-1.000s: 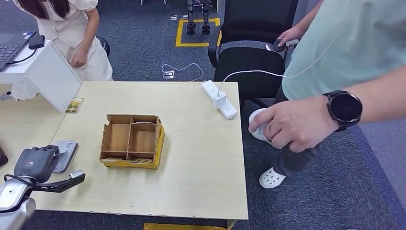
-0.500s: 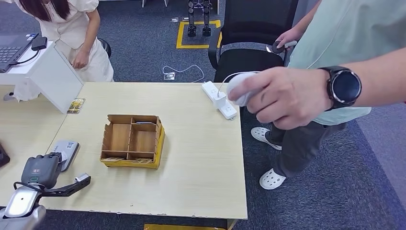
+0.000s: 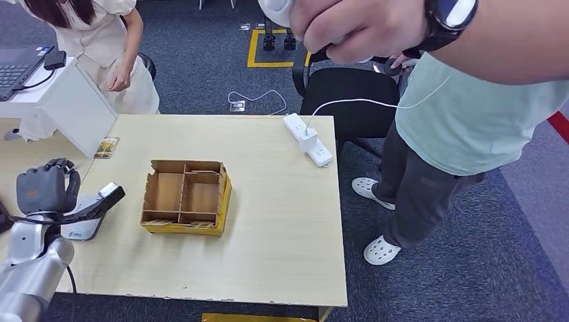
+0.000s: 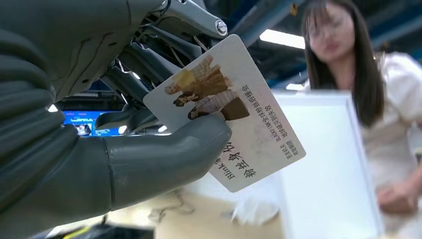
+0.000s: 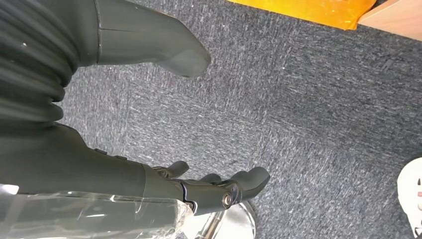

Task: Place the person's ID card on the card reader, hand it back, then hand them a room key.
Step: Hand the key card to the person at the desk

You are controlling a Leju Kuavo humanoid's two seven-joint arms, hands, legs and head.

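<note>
My left hand [image 3: 43, 190] hovers over the table's left edge, just above the grey card reader [image 3: 86, 222]. In the left wrist view this hand [image 4: 99, 129] pinches the ID card [image 4: 244, 129] between thumb and fingers. The card is white with a printed picture and text. Beyond it sits a blurred person in white [image 4: 348, 74]. A wooden compartment box [image 3: 184, 196] sits mid-table. My right hand [image 5: 64, 134] hangs over the grey carpet with its fingers apart and nothing in it.
A person in a mint shirt [image 3: 470, 114] stands at the table's right side, an arm with a black watch [image 3: 449, 17] across the top holding a white object. A white power strip [image 3: 307, 139] lies at the far edge. A white box [image 3: 70, 104] and a small card [image 3: 105, 147] sit far left.
My left hand has risen from the card reader. The person's hand with the white object has swung from the right side up to the top.
</note>
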